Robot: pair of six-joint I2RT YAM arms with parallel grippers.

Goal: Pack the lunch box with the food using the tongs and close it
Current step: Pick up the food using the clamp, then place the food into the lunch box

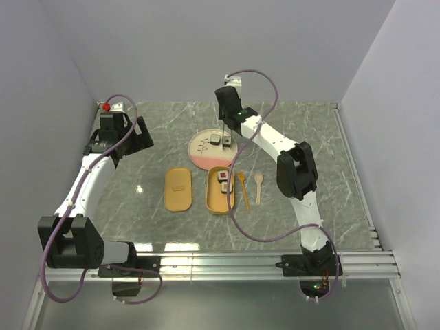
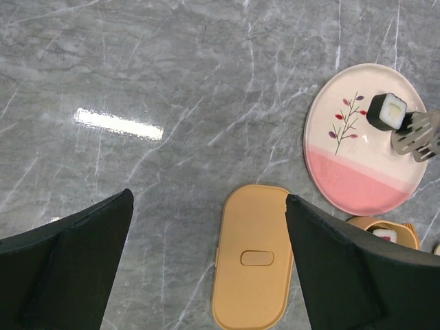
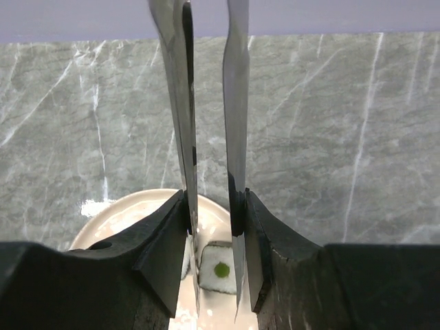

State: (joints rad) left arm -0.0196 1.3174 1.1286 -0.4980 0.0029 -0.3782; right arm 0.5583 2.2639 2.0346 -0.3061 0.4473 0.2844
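My right gripper is shut on the tongs, which hang down over the pink-and-cream plate. The tongs' tips stand either side of a food piece with a green centre; a second piece sits beside it. In the top view that gripper is above the plate. The lunch box base lies open in front of the plate with food in its far end. Its lid lies flat to the left. My left gripper hovers open over the bare table at the back left, empty.
An orange fork and a beige spoon lie just right of the box base. Grey walls close in the marble table on the left, back and right. A metal rail runs along the near edge.
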